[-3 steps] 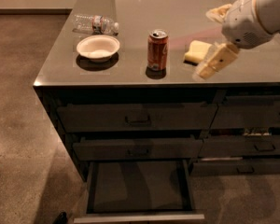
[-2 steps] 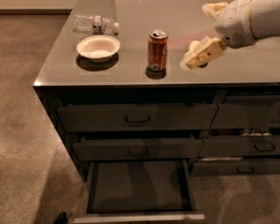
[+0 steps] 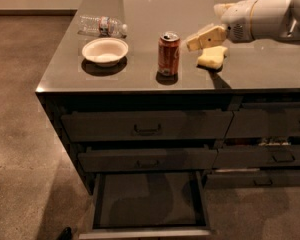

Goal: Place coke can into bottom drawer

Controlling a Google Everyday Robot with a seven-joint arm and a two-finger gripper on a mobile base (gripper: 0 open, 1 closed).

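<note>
Gripper (image 3: 203, 28) near the coke can (image 3: 168, 54) — its arm (image 3: 270, 16) cut off by the picture's edge.

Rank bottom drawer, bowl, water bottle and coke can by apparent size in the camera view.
1. Bottom drawer.
2. Bowl, coke can, water bottle: too alike to rank.
Gripper hovers right of the can.

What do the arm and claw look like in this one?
The arm is a smooth, rounded white shell with a thin seam line around it near the wrist. The claw, above the counter just right of the can, has two pale cream, blunt fingers. No cables show, but the wrist has a patch of dark slotted marks.
</note>
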